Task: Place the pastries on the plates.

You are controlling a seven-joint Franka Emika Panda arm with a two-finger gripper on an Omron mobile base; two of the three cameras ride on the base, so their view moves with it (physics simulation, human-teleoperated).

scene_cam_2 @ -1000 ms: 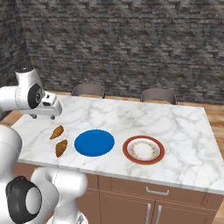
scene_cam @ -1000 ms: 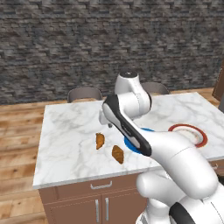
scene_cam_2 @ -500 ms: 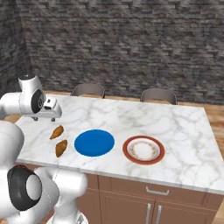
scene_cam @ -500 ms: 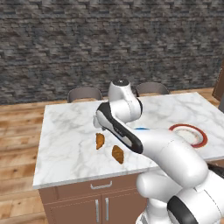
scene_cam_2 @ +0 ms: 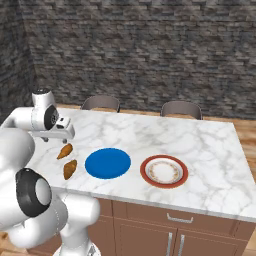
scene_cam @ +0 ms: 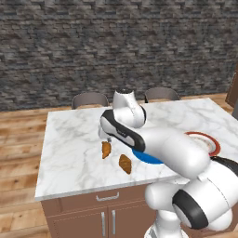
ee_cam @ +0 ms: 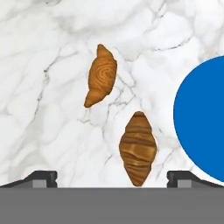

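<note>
Marble, white and grey-veined, was what we hung over: the island counter (scene_cam_2: 210,165) carried everything. Our gripper (scene_cam_2: 64,135) hovered above the left end of that top, and in the hand view its two dark fingertips (ee_cam: 41,178) stood wide apart at the bottom corners, spread with nothing between them. Right below us lay the two pastries, both bare on the stone and on neither plate. One pastry (ee_cam: 138,147) sat below our fingertips, closer to the blue plate (ee_cam: 201,116); the other pastry (ee_cam: 101,75) lay just beyond it, tilted, apart from its mate. From the right base view the blue plate was beside the pastries, and the white plate with the red-brown rim (scene_cam_2: 164,171) lay just to its right.
</note>
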